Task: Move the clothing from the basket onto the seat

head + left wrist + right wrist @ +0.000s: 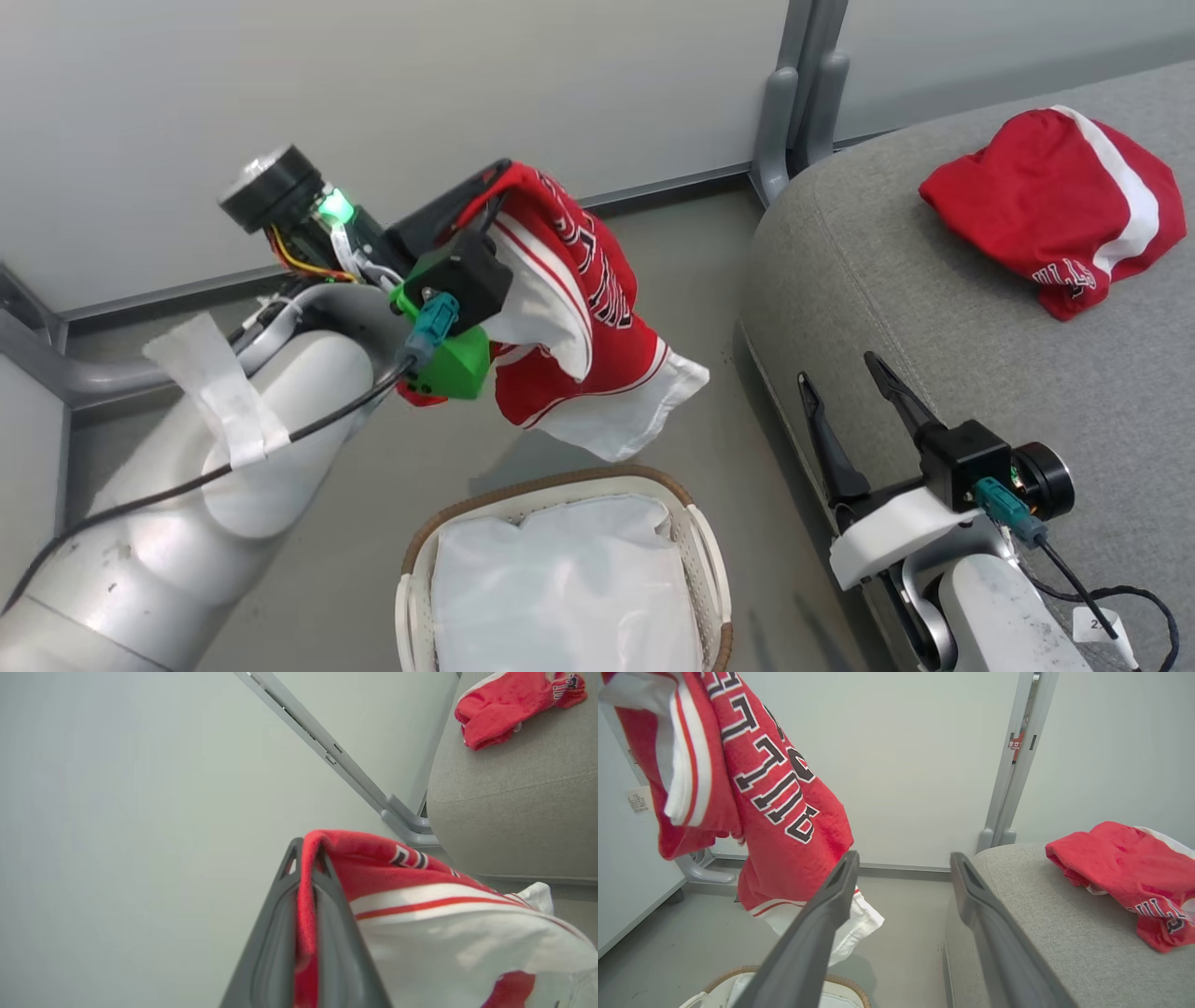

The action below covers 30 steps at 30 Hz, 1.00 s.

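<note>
Your left fingers [275, 924] pinch the red-and-white basketball jersey [597, 280], hanging lengthwise above the white perforated basket [702, 560]; grey fabric seat [887, 280] lies rightward. Right fingers [898, 397] spread wide, empty.

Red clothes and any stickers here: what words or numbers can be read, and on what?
"BULL", next letter cut off: red jersey in the left gripper.
"ULL", rest folded under: red garment on the grey seat.
White label on the wall: too small to read.
Red sticker on the grey post: too small.
White tag on the right arm's cable: "2", rest unreadable.
</note>
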Available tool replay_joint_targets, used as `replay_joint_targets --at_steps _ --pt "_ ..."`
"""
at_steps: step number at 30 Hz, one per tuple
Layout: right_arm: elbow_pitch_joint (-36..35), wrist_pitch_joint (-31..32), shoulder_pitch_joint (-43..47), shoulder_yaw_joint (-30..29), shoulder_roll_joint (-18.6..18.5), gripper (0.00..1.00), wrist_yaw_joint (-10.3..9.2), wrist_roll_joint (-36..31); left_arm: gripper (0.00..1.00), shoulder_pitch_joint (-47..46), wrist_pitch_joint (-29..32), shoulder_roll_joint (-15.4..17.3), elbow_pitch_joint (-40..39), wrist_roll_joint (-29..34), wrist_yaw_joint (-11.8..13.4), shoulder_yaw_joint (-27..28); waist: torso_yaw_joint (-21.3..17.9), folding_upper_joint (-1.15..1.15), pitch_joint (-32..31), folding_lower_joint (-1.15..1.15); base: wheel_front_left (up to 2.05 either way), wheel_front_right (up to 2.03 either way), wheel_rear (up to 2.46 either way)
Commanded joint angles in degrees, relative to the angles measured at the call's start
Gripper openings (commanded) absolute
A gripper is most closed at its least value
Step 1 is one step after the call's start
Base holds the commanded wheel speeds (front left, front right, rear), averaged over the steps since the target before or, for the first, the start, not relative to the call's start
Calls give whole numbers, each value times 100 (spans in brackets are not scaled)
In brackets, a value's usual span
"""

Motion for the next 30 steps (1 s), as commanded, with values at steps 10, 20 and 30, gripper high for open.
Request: replay_joint_targets --at_steps 10,20,30 --pt "21 -10 -138 285 -19 100 -8 -7 0 -837 246 63 -326 -275 -16 -53 -93 0 -256 1 0 0 0" --pt "-15 -10 -510 938 -20 100 -8 275 0 -1092 271 -55 -450 -429 -10 -142 -106 0 -330 1 0 0 0" --pt "375 -10 -1472 1585 -20 100 -8 599 0 -1171 291 -215 -460 -503 33 -222 4 0 -327 1 0 0 0"
